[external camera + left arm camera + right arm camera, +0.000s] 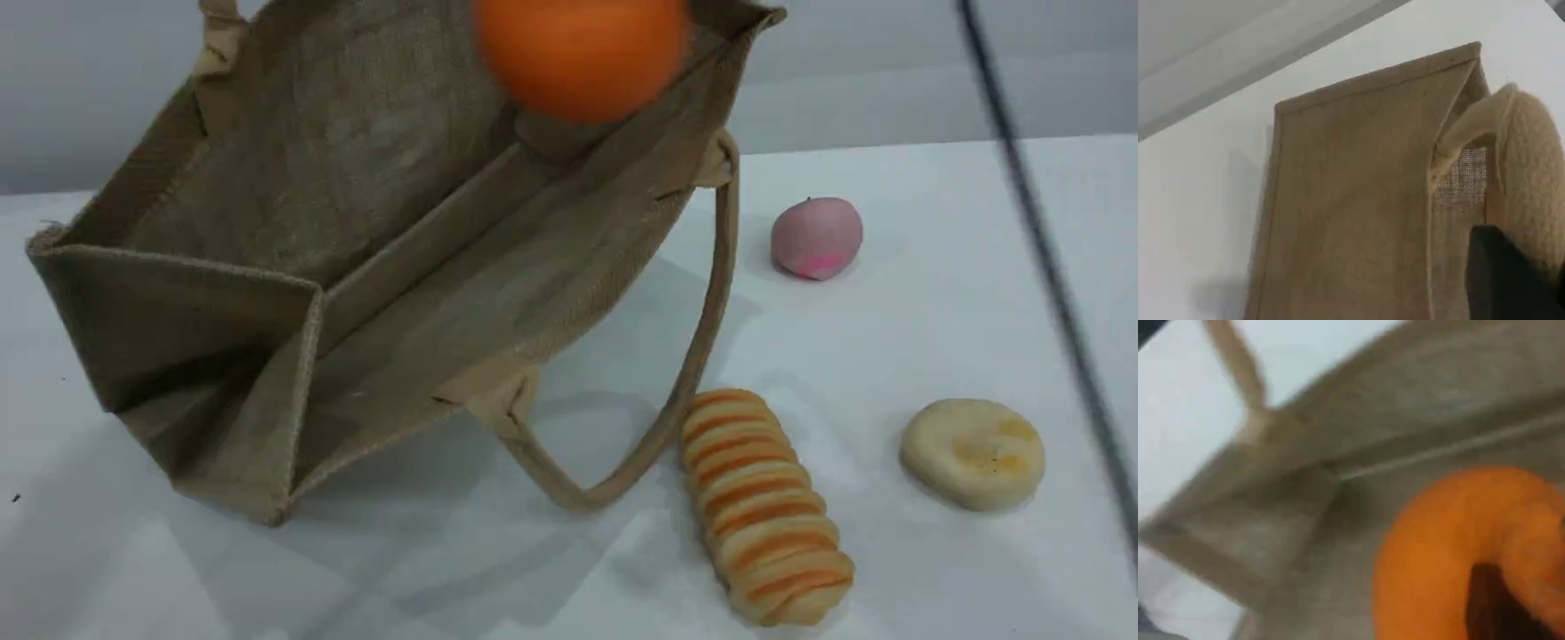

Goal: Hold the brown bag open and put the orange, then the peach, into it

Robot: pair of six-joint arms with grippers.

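Left gripper (1501,277) is showing as one dark fingertip at the bottom of its own camera. We are seeing it pressed together on a beige handle (1531,153) of the bag (373,222), which is arching up right beside that fingertip. Below and ahead of this gripper, the bag's tan woven side is hanging down toward the white table (889,338). In the scene view the bag is tilting with its mouth gaping toward us and one corner resting on the table. Its second handle (702,356) is drooping loose onto the table.

Right gripper (1495,603) is pinching the orange (582,53), whose skin is bulging around the dark fingertip. The orange is hanging in the air, blurred, right under this gripper and in front of the open mouth. We cannot tell whether it is touching the bag. Well apart from the right gripper, the peach (816,237) is lying on the table outside the bag. Nearer to us a striped loaf (765,507) and a pale disc (973,453) are lying apart from each other, the loaf just beside the second handle.
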